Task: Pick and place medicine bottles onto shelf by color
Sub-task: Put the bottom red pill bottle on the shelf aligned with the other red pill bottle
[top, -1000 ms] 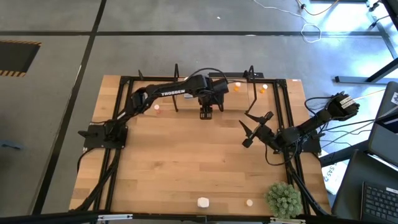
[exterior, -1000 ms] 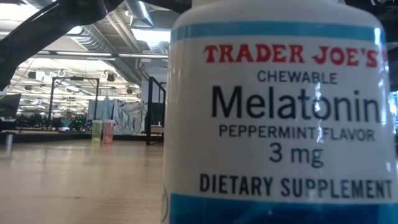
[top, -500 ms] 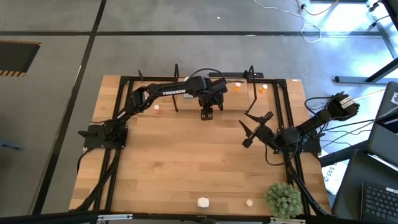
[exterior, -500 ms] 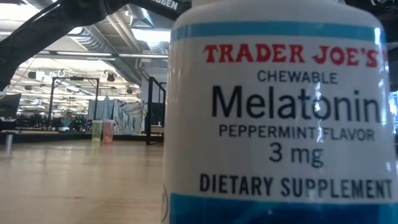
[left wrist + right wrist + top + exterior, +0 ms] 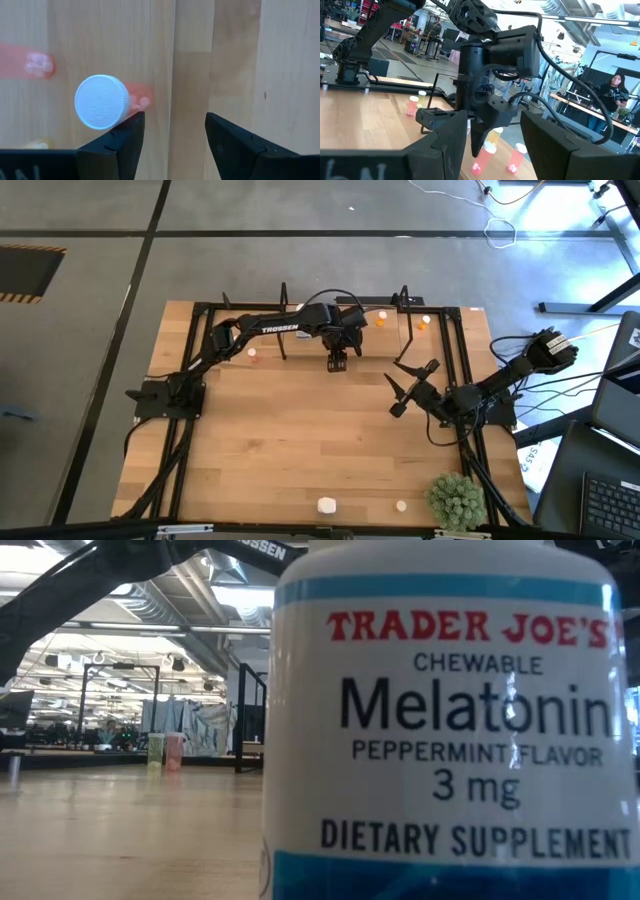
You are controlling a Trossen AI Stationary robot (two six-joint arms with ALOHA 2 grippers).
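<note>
My left end effector (image 5: pixel 337 364) hovering open above the table (image 5: pixel 300 440) (fingers empty), white-capped bottle (image 5: pixel 102 102) just beside one finger, my right end effector (image 5: pixel 412 388) waiting open.

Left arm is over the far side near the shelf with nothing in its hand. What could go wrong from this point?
1. The left hand is open and empty, pointing down with a white-capped bottle just outside one finger; descending from here could knock it over rather than straddle it.
2. The white bottle and a smaller one stand at the near edge, far from the shelf; the right hand waits open mid-table.
</note>
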